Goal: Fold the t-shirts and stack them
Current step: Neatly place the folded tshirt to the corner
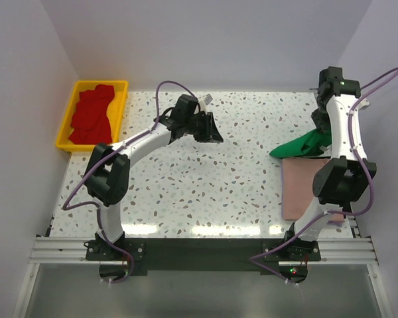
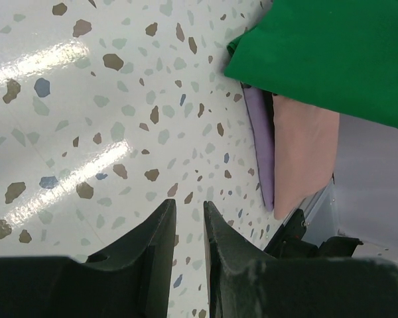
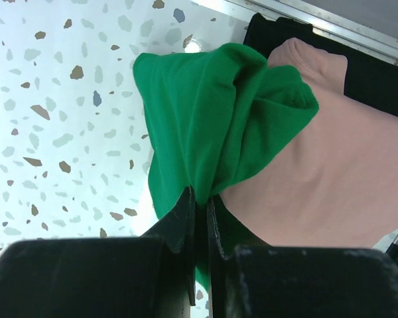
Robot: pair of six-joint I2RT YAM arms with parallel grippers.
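Looking from above, the right tool (image 1: 322, 129) is clenched on the green t-shirt (image 1: 297, 147), which hangs bunched at the far right of the tabletop (image 1: 205, 192), its low end touching the far edge of the flat pink t-shirt (image 1: 304, 189). Dragging it from here could, I judge, rumple or shift that pink layer, and a one-point pinch may let the cloth land crumpled. Red t-shirts (image 1: 93, 116) lie in the yellow tray (image 1: 65, 136). The left wrist view shows the left tool (image 2: 189, 211) slightly parted and empty, well apart from both shirts. In the right wrist view the green t-shirt (image 3: 205, 112) is gathered between the fingertips and billows just beyond them, over the pink t-shirt (image 3: 331, 179).
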